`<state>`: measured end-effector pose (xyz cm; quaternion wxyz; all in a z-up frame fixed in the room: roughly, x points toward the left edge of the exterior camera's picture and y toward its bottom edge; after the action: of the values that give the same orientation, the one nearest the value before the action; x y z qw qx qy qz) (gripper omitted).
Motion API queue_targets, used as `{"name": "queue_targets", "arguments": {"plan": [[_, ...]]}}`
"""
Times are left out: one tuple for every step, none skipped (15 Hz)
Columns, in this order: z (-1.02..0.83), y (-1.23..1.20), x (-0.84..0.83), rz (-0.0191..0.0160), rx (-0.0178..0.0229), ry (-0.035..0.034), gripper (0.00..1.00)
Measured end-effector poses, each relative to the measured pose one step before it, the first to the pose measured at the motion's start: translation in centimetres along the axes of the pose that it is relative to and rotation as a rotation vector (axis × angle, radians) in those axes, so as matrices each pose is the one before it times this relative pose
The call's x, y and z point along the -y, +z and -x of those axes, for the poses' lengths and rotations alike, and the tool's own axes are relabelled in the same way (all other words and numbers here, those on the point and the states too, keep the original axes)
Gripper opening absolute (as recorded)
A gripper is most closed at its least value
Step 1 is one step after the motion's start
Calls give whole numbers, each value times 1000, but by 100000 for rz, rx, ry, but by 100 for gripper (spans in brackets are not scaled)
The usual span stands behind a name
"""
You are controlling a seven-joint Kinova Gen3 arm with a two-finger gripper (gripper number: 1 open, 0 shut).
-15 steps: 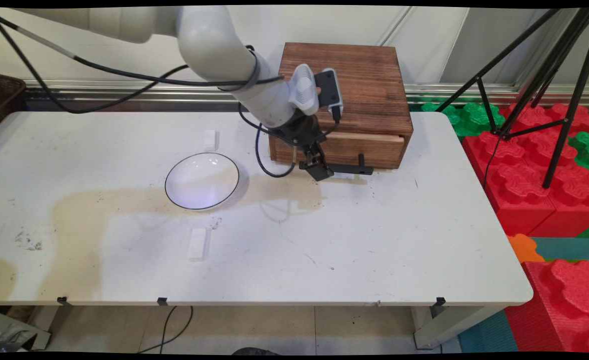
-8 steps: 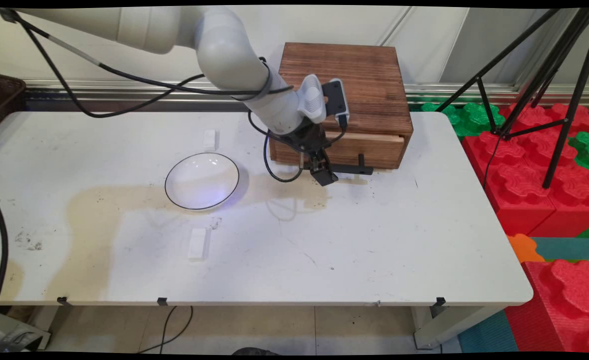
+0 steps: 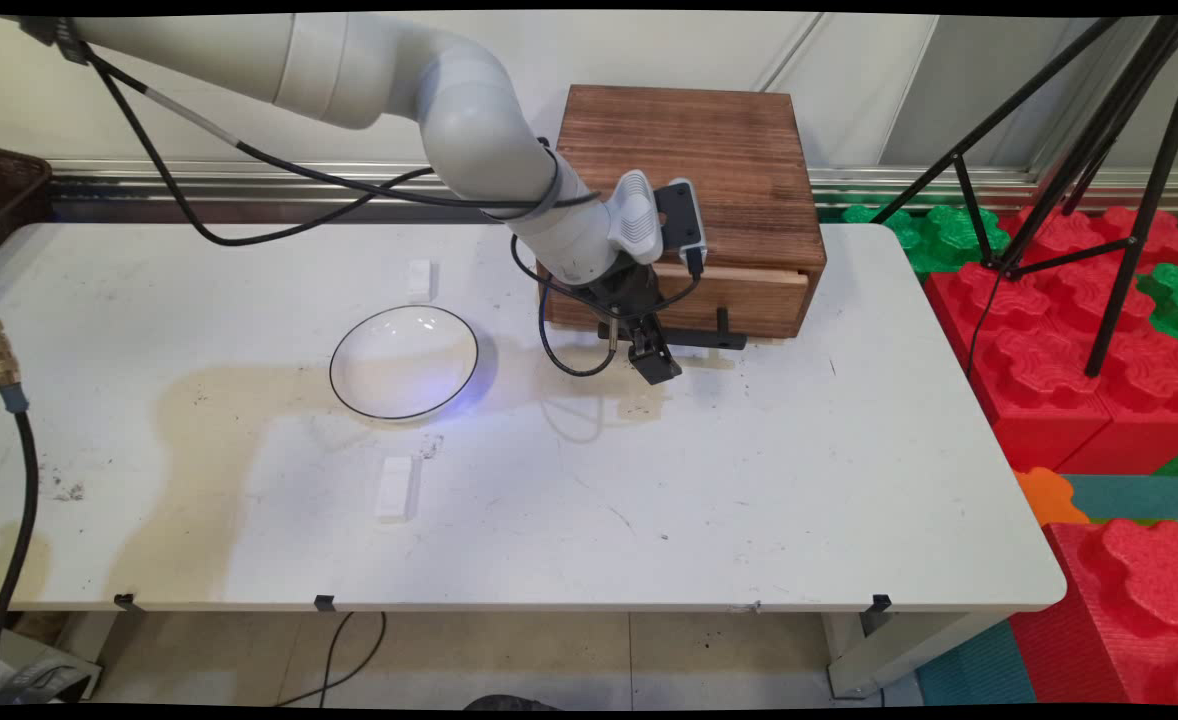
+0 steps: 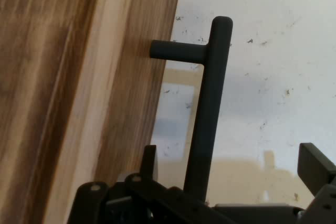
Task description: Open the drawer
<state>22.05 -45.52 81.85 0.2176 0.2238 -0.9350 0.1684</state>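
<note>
A brown wooden box stands at the table's back, with a drawer in its front that carries a black bar handle. My gripper hangs low at the left end of that handle, just above the table. In the hand view the handle's bar runs up between the two fingers of the gripper, which is open. The left finger lies against the drawer front and the right finger stands well clear of the bar. Nothing is gripped.
A white bowl with a dark rim sits left of the gripper. Two small white blocks lie on the table, one behind the bowl and one in front of it. A black tripod and red foam blocks stand at the right.
The arm has moved right and slightly down along the drawer front, bringing the gripper onto the handle's left end. The box, bowl and blocks have not moved.
</note>
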Motion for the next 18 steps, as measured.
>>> {"name": "queue_targets", "arguments": {"plan": [[17, 282, -27, 207, 137, -62, 100], [-10, 188, -30, 173, 90, 14, 100], [35, 244, -30, 184, 142, -84, 100], [15, 160, -31, 155, 134, -16, 100], [8, 238, -55, 263, 205, 9, 100], [14, 140, -32, 147, 106, -28, 100], [20, 198, -61, 223, 175, -21, 100], [25, 112, -43, 117, 126, -37, 100], [16, 164, -63, 174, 189, -23, 100], [-4, 109, -45, 128, 107, -26, 100], [21, 134, -75, 157, 190, -89, 100], [18, 94, -60, 125, 161, -64, 100], [19, 118, -90, 190, 220, -94, 100], [16, 131, -118, 273, 233, -45, 100], [40, 97, -117, 238, 249, -120, 100], [24, 76, -100, 196, 188, -80, 100], [18, 41, -72, 123, 121, -35, 100], [41, 52, -113, 195, 203, -68, 100]]}}
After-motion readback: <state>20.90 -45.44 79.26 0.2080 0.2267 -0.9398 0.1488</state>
